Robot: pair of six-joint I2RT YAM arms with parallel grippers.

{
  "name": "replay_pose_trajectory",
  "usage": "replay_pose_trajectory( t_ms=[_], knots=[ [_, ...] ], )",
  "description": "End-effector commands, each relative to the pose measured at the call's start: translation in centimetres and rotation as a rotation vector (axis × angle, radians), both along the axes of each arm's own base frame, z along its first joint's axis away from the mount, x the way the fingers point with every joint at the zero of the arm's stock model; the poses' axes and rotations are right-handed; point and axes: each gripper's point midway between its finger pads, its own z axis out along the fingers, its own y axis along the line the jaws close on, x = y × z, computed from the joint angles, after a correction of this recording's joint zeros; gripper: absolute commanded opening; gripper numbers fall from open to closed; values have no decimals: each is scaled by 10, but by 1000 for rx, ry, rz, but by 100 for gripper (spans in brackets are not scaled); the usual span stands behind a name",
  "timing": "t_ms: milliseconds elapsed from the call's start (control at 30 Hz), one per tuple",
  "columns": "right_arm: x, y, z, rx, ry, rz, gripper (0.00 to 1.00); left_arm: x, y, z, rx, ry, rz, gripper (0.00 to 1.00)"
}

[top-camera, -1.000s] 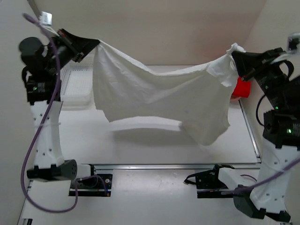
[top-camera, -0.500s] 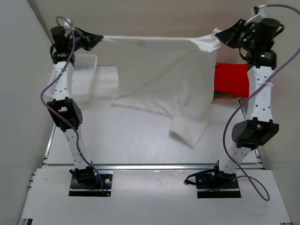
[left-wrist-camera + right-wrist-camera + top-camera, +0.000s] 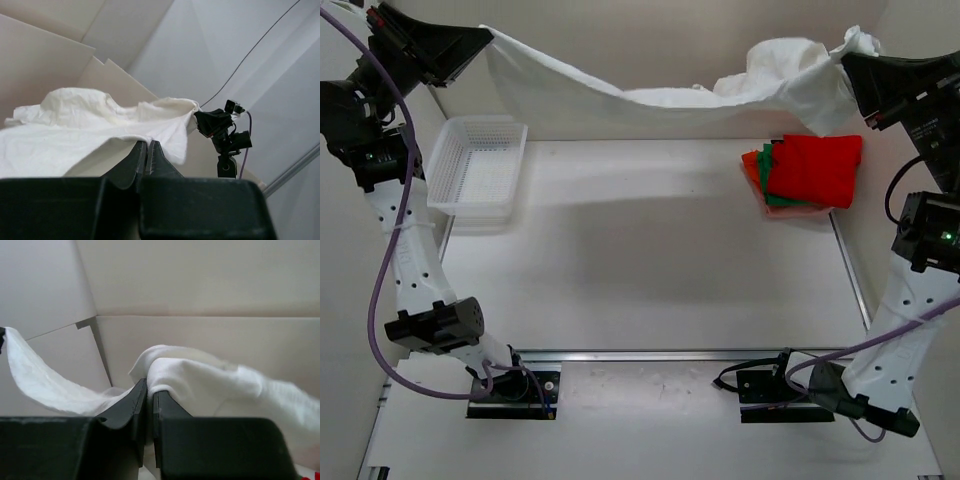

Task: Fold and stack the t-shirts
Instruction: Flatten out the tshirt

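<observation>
The fingers of the left gripper (image 3: 485,38) are clenched on one edge of the white t-shirt (image 3: 650,95). In the left wrist view the two dark pads (image 3: 135,159) meet with only a thin slit between them and the cloth runs out from their tips. The fingers of the right gripper (image 3: 848,62) are clamped the same way on the other end. The right wrist view shows the pads (image 3: 134,402) closed with white fabric pinched at the tips and bulging over them.

The white t-shirt hangs in the air between the two grippers, high above the far edge of the table (image 3: 640,260), touching nothing below. It sags in a shallow curve from the left gripper toward the middle. Near the right gripper it bunches into a crumpled lump.

On the right side of the table, toward the far edge, lies a folded stack. The red t-shirt (image 3: 815,168) is on top, the green t-shirt (image 3: 765,158) shows at the left edge beneath it, and the orange t-shirt (image 3: 751,170) peeks out at the bottom.

Well apart, at the far left of the table, stands a white plastic mesh basket (image 3: 475,165), upright, just beside the left arm.
</observation>
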Motion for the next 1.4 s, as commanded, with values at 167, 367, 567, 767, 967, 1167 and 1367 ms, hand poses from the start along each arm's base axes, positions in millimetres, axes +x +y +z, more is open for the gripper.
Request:
replay_pose_trajectory(
  t_ms=[167,367,567,767,967,1167,1367],
  knots=[
    [-6,2,19,-4,-48,-25,0,24,13,-6,-43,120,-1,0],
    [70,15,-25,-21,97,15,0,94,19,-80,-32,269,113,0],
    [178,35,-114,-73,298,42,0,186,37,-181,-1,453,175,0],
    [231,43,-114,-87,286,62,0,241,47,-164,-38,414,111,0],
    [183,23,-59,-60,151,38,0,171,73,-73,-93,224,139,0],
    [183,17,-105,-87,282,8,0,173,66,-114,24,316,300,0],
    [195,17,-246,-197,574,-24,0,188,60,-254,283,469,512,0]
  ],
)
